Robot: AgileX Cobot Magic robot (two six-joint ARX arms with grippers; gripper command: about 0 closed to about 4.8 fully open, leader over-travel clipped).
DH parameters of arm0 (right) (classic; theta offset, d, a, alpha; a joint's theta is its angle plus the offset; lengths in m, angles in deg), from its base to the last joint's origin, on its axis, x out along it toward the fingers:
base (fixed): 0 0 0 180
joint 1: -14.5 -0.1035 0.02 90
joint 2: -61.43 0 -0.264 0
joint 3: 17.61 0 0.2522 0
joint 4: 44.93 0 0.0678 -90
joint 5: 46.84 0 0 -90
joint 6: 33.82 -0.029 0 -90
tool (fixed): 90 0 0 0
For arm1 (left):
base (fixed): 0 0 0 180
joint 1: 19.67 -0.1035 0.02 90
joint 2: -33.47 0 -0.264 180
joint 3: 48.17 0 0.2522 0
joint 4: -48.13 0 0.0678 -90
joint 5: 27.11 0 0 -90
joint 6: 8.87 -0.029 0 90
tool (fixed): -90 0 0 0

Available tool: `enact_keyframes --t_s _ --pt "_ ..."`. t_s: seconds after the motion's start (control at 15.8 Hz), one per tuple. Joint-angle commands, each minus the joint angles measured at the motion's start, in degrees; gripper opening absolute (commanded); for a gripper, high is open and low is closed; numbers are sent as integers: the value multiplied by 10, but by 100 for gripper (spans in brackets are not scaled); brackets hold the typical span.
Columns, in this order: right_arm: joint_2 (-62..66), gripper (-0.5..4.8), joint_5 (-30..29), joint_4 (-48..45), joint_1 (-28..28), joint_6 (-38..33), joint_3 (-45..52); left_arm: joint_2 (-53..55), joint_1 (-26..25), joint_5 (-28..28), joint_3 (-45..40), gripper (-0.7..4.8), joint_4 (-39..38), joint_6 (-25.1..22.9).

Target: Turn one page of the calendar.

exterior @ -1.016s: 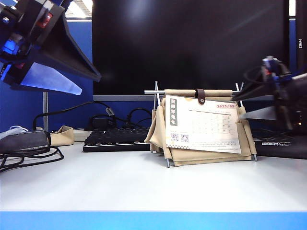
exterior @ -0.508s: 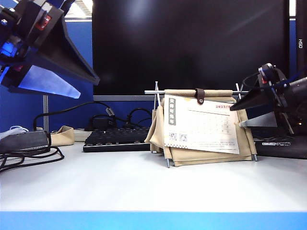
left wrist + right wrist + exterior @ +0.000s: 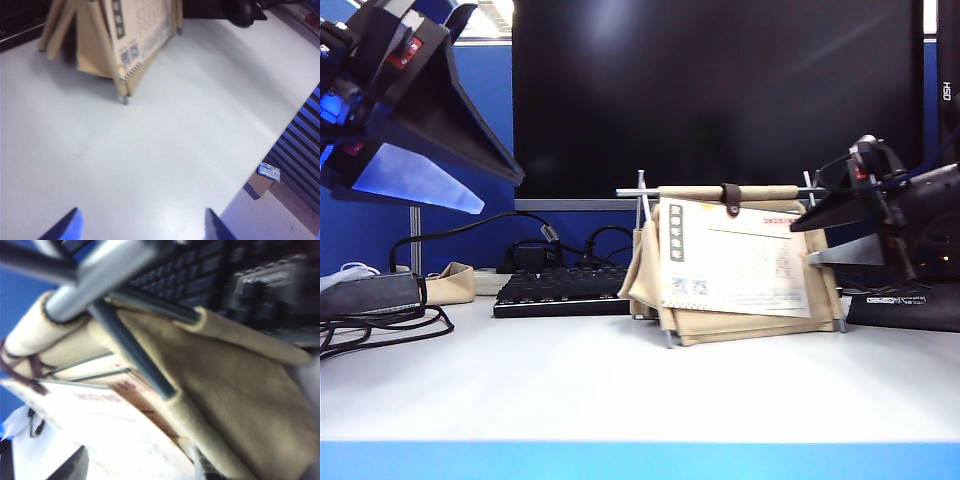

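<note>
one thin white sheet is hanging at the front of the desk calendar [image 3: 735, 258], which is standing on the white table [image 3: 570, 385] just in front of the black keyboard [image 3: 560, 288] and the dark monitor [image 3: 720, 95]. the calendar looks light and easily shoved — a soft beige fabric stand slung over thin metal rods [image 3: 720, 190], with a brown strap [image 3: 730, 199] pinning the sheets at the top bar. the paper itself is looking floppy and easy to crease or tear, so the sensible place to take hold seems to be the free lower corner or side edge of the front sheet, well away from the strap, lifting gently so the stand is not tipping.

the right gripper [image 3: 812, 240] is sitting at the calendar's right edge, its jaws standing apart with nothing between them; its wrist view is showing rods, fabric and sheet edges [image 3: 100, 405] very close. the left gripper [image 3: 140, 227] is hovering high over bare table, well apart from the calendar, jaws wide and empty.

compared with a second ago, the right gripper is now further in toward the calendar — and the whole stand is sitting slightly shifted and skewed, the front sheet's angle changed. the left gripper is barely changed.
</note>
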Motion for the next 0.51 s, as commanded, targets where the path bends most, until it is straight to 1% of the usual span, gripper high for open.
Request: enact_keyframes --t_s 0.06,0.51 --pt "-2 274 -14 -10 -1 2 -19 -1 0 -12 3 323 5 -1" --pt "-1 274 -45 -5 -16 0 -31 -1 0 -13 3 323 5 -1"
